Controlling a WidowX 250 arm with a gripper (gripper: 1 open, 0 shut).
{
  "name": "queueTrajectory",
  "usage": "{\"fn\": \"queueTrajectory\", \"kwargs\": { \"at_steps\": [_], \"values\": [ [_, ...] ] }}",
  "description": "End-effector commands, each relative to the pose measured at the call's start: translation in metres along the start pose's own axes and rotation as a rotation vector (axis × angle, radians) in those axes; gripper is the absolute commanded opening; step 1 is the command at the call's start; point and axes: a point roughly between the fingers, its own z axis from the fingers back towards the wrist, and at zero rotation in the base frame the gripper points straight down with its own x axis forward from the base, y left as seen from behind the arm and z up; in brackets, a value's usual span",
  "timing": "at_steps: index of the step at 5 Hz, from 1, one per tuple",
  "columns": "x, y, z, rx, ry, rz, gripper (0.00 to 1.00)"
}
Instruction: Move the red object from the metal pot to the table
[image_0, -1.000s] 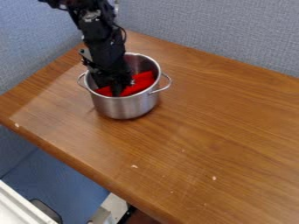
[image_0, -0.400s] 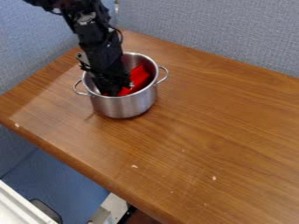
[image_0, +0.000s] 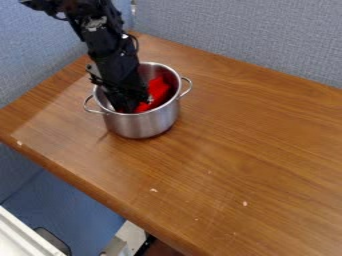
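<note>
The metal pot (image_0: 144, 123) stands on the table (image_0: 234, 135) toward its back left. The red object (image_0: 159, 88) lies inside it, leaning against the far right wall. My black gripper (image_0: 128, 99) points straight down into the pot, and its fingers are drawn together on the left part of the red object. The fingertips and the lower end of the red object are hidden by the pot's wall and by the arm.
A blue-grey wall runs behind the table. The table's rounded front left corner (image_0: 16, 137) and front edge drop off to the floor below. Bare brown wood stretches to the right of and in front of the pot.
The fingers have closed in on the red object inside the pot. The pot has slid slightly to the left along with the gripper.
</note>
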Motion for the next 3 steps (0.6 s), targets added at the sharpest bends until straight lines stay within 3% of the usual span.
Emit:
{"fn": "queueTrajectory", "kwargs": {
  "at_steps": [1,3],
  "values": [
    [-0.0308,-0.0101,-0.0163,-0.05,0.094,0.035,0.0],
    [-0.0334,-0.0086,-0.0134,-0.049,0.087,0.063,0.0]
  ]
}}
